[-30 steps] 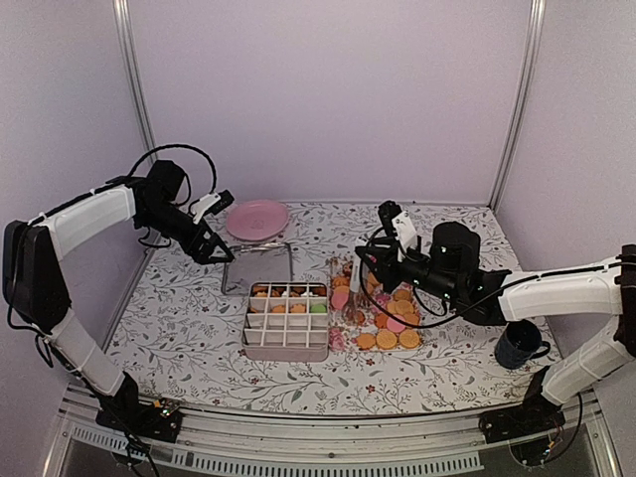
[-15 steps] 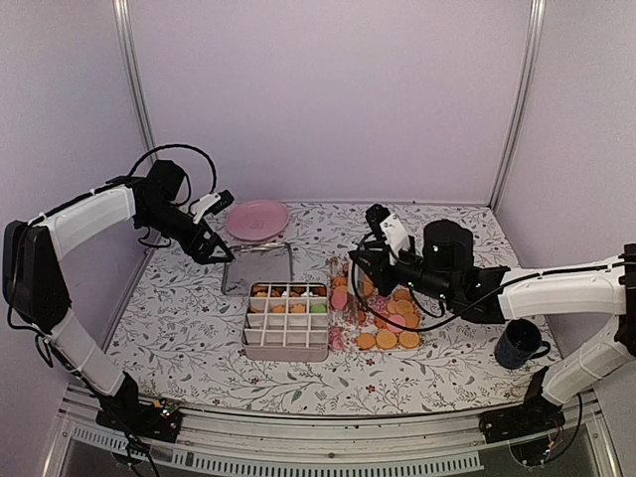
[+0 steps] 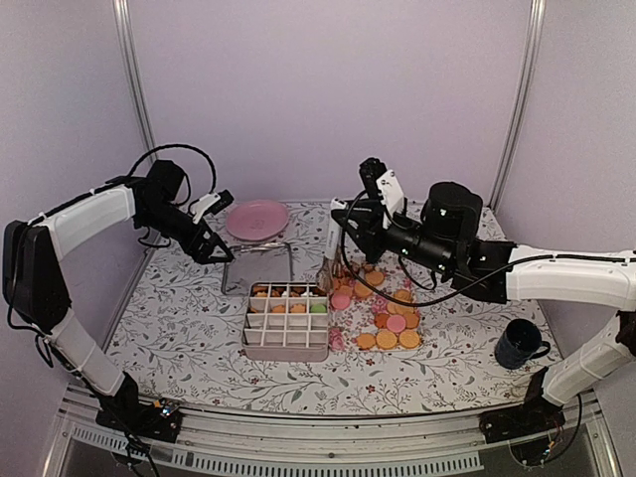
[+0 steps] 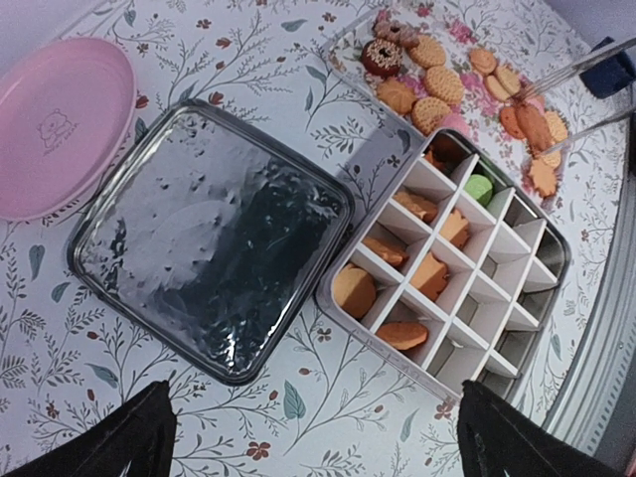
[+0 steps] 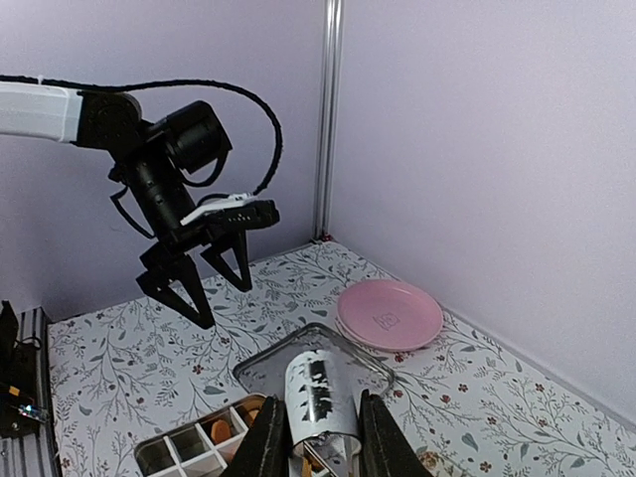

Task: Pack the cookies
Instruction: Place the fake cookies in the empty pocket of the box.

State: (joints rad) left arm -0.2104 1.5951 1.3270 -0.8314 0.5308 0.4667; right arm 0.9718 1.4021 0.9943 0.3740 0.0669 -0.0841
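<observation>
Robot's right gripper pinches white-handled tongs | left gripper gapes empty | cookies scattered just beneath right gripper, some in divided box | likely light, brittle: grip edges gently.

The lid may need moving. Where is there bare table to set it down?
Bare: the table at near left, beside the tin; also between the cookies and the mug. Crowded: right of the tin with loose cookies, and behind it, where lid and pink plate lie.
</observation>
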